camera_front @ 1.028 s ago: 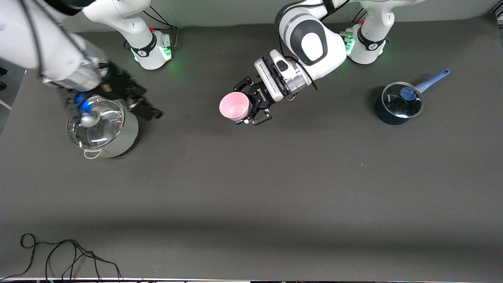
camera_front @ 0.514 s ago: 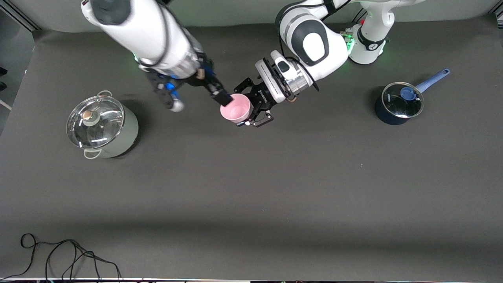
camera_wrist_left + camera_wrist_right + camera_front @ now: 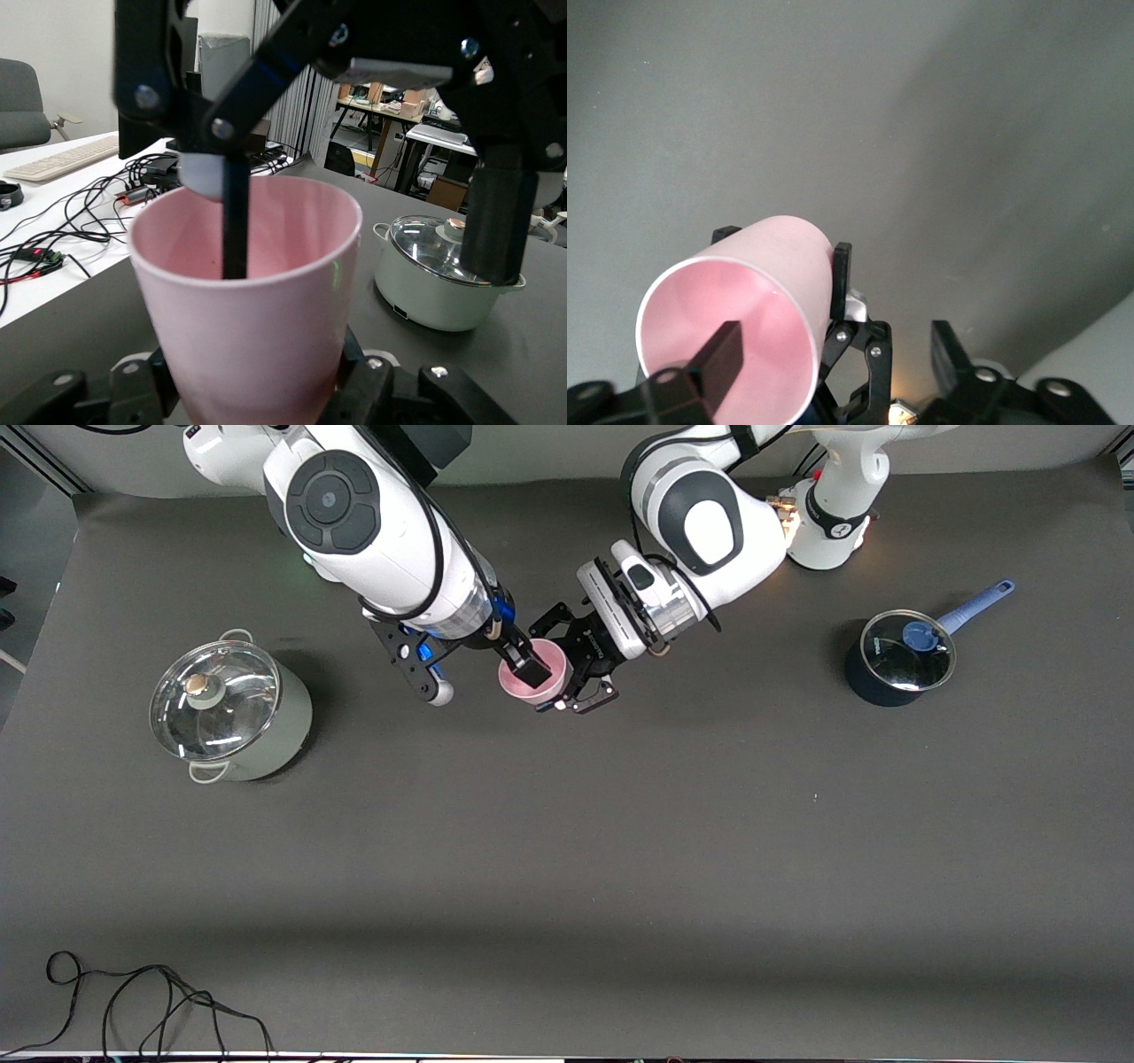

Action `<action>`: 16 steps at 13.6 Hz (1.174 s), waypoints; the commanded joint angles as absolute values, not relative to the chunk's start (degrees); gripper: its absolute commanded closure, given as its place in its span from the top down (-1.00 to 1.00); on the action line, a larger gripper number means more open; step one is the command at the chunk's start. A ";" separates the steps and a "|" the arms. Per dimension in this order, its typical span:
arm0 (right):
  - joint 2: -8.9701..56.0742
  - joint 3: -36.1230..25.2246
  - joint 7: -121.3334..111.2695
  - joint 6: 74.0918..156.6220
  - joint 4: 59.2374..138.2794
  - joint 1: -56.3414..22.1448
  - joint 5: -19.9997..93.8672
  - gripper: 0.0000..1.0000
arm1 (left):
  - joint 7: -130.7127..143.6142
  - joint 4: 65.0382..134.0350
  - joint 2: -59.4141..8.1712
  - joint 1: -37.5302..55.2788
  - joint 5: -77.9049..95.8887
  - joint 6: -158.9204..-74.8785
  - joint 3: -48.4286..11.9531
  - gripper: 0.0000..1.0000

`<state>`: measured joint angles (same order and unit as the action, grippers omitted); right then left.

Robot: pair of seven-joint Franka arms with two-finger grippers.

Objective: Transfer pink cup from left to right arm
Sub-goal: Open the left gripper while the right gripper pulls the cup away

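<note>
1. The pink cup (image 3: pixel 535 675), the only cup, sits upper centre of the frame, held above the dark tabletop (image 3: pixel 567 850).
2. The left tool (image 3: pixel 578 666) is clamped on its lower body.
3. The right tool (image 3: pixel 483 664) straddles the rim, spread wide: one finger (image 3: pixel 719 365) inside, one outside.
4. Two lidded pots: a pale-green pot (image 3: pixel 230 719) at mid-left, a blue saucepan (image 3: pixel 897 659) at upper right.
5. One black cable (image 3: pixel 133 1001) lies lower left.

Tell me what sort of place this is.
Probably a robotics lab in an office. Two arms share a dark-covered table; the left hand holds the pink cup up to the right hand. Desks with a keyboard and cables stand nearby.
</note>
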<state>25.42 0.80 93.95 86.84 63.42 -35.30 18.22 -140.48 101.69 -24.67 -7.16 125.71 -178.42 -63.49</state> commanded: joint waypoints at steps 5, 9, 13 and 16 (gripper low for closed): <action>26.10 0.18 94.57 85.52 61.17 -35.16 19.25 -1.00 | -140.36 100.99 -24.26 -6.33 127.00 -179.38 -62.84 -0.08; 25.84 -0.26 92.91 85.17 61.00 -34.98 18.90 -1.00 | -140.36 100.99 -24.26 -6.42 127.00 -179.38 -62.84 0.45; 25.31 -0.62 87.55 84.64 60.91 -33.14 18.90 -1.00 | -139.83 100.90 -24.35 -6.50 127.00 -179.47 -62.84 0.97; 24.61 -0.62 79.40 81.41 60.82 -30.16 18.63 -1.00 | -139.57 100.99 -24.61 -6.68 127.00 -179.56 -62.84 0.97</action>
